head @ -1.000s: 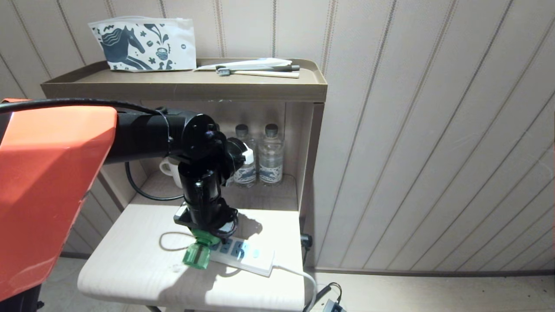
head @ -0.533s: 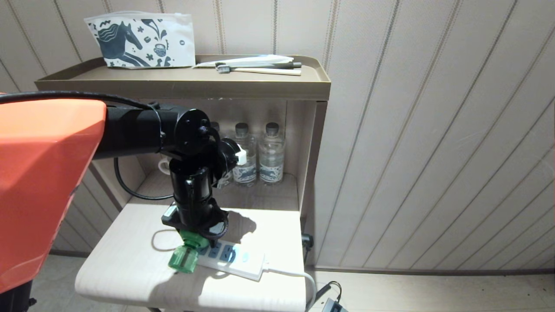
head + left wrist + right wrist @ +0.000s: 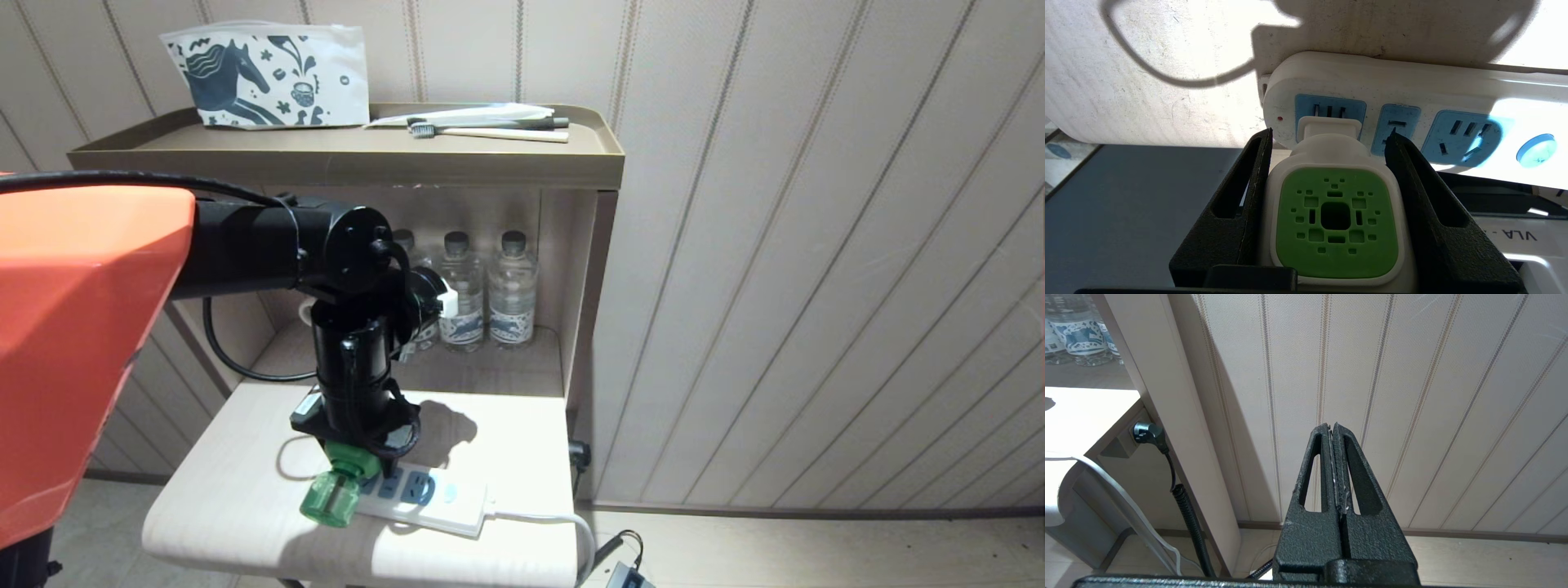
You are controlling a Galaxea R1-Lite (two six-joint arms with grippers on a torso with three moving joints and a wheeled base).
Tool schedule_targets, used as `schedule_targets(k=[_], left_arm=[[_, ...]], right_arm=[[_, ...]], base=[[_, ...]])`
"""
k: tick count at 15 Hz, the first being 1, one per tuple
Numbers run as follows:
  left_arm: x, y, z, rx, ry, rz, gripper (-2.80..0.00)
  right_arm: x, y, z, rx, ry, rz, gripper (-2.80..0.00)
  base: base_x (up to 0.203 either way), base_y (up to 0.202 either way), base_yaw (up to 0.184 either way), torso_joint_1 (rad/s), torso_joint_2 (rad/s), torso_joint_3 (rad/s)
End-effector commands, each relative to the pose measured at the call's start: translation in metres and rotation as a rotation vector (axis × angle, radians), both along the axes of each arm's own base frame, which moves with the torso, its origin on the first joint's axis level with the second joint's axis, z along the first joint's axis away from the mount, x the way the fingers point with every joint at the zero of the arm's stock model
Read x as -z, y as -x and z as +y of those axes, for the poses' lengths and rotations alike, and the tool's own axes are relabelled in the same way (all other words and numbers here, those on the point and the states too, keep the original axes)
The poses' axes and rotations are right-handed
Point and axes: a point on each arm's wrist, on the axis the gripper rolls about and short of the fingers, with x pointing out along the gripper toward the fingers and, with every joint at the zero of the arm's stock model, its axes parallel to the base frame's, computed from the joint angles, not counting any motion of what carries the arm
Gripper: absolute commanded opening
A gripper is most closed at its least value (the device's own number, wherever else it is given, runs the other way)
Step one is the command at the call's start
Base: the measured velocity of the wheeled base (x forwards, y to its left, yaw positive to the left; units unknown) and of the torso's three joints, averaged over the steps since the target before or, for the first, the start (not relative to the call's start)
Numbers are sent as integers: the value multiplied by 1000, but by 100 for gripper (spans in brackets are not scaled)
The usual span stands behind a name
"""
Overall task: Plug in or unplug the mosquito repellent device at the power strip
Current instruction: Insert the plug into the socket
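Mosquito repellent device [image 3: 1333, 212] sits squeezed between the left gripper's [image 3: 1329, 136] two fingers, its plug right at the end socket of the power strip [image 3: 1412, 98], bottle sticking off the strip's end.

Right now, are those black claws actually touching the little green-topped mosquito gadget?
Touching. The left wrist view shows the left gripper with both fingers pressed flat against the white sides of the mosquito repellent device, no gap.

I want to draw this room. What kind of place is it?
Probably a hotel room: a bedside-style stand holds matching water bottles, wrapped toothbrushes and a horse-print toiletry pouch.
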Motion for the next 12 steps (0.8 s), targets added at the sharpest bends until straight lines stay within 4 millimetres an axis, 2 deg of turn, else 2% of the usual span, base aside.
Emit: schedule_targets(k=[1, 9, 12], left_arm=[[-3, 2, 1, -10, 5, -8, -280], [22, -11, -3, -38, 5, -7, -280], [27, -18, 3, -62, 2, -2, -280]], right_arm=[[0, 0, 0, 0, 0, 0, -280], [0, 0, 0, 0, 0, 0, -280], [0, 0, 0, 0, 0, 0, -280]], base=[[0, 0, 0, 0, 0, 0], [0, 0, 0, 0, 0, 0], [0, 0, 0, 0, 0, 0]])
